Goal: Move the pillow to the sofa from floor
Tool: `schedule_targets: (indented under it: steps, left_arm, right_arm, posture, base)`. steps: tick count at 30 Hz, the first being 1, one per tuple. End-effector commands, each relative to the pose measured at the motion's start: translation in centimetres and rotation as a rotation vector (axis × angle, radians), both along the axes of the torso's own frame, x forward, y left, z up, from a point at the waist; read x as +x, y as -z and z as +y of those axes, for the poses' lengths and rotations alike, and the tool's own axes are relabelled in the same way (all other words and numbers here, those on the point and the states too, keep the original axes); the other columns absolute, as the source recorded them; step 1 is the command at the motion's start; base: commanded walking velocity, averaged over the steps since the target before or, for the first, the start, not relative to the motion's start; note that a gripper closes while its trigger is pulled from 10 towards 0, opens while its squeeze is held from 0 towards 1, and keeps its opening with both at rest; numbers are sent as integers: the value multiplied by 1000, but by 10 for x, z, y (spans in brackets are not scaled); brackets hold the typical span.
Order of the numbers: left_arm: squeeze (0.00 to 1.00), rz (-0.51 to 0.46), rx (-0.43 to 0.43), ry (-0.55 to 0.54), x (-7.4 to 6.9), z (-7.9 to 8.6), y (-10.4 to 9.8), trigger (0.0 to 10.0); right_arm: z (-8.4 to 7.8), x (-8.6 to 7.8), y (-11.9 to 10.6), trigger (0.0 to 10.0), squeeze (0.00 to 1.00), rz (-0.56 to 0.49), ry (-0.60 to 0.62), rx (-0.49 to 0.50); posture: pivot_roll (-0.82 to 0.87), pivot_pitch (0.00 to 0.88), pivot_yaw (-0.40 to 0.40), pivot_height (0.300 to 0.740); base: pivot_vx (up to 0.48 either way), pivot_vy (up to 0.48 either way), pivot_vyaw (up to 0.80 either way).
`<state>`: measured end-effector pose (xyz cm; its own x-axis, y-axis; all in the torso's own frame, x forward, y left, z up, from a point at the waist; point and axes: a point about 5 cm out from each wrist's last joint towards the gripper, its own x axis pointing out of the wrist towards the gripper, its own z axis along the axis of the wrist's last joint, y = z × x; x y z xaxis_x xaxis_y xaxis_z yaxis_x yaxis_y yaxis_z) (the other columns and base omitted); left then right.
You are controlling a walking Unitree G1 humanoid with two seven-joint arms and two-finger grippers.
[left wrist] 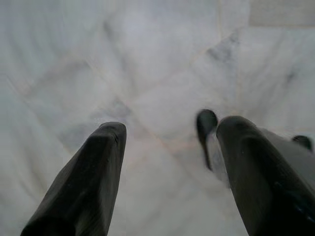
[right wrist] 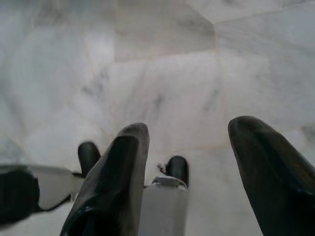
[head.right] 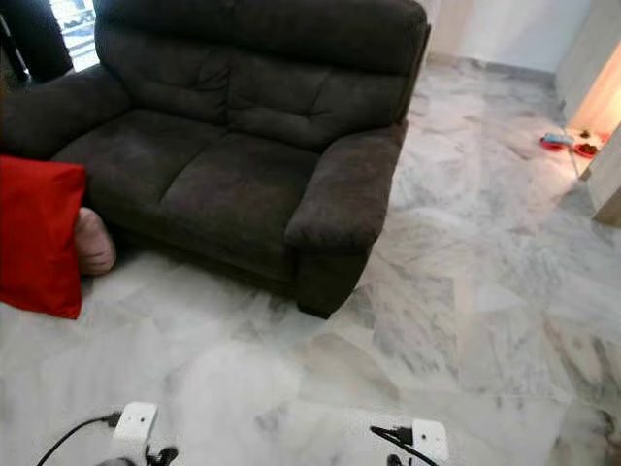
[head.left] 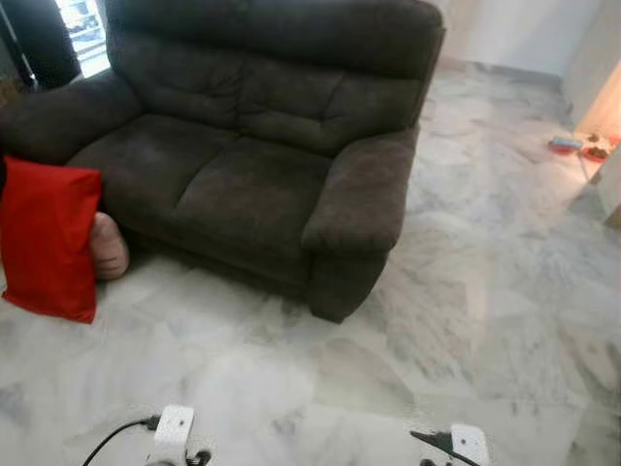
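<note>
We're standing in front of the dark brown two-seat sofa (head.left: 252, 146), and both arms hang low. The left pincer (left wrist: 167, 162) points down at bare marble with its fingers spread and nothing between them. The right pincer (right wrist: 197, 172) is the same, released and empty over the floor.

The red pillow (head.left: 47, 238) is well ahead of the left pincer and off to its outer side. It stands upright on the floor against the sofa's front corner, near the armrest, with a pinkish rounded thing (head.left: 109, 248) tucked just behind it. It sits far across from the right pincer.

So we judge the step in hand to be the approach. We'd turn left and close in until the pillow sits squarely ahead of the left pincer. Then we'd come down on its upper edge, where the soft fabric should bunch into a grip. Keeping the fingers wide until they straddle it would help.

The floor (head.left: 485, 291) is pale, glossy veined marble, likely slick underfoot. Small red and blue items (head.left: 577, 148) lie far ahead of the right pincer, near a bright doorway.
</note>
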<state>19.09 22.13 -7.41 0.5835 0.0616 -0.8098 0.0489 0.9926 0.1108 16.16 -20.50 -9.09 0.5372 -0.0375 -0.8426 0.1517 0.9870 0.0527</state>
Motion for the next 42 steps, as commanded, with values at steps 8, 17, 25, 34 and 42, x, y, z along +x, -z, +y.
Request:
schedule_targets:
  steps: [8,17,25,34,42]
  left_arm:
    - [0,0,-20,-1,2,-6,0,10000]
    - [0,1,-22,-4,3,-7,0,10000]
    - [0,0,-25,-5,3,-7,0,10000]
    - [0,0,-27,-8,3,-8,0,10000]
    - [0,1,-28,-9,4,-8,0,10000]
  right_arm:
    - [-6,-14,5,10000,0,36,30,-13]
    - [-7,-14,4,10000,0,38,34,-14]
    - [-7,-13,4,10000,0,37,32,-13]
    - [-8,-13,4,10000,0,39,28,-15]
    - [-7,-13,4,10000,0,40,21,-14]
  posture:
    - [31,0,-52,740]
    - [32,0,-53,740]
    - [30,0,-55,740]
    - [31,0,-57,740]
    - [31,0,-57,740]
  base:
    - [0,418,-100]
    - [0,418,0]
    - [0,418,0]
    - [0,420,0]
    - [0,419,0]
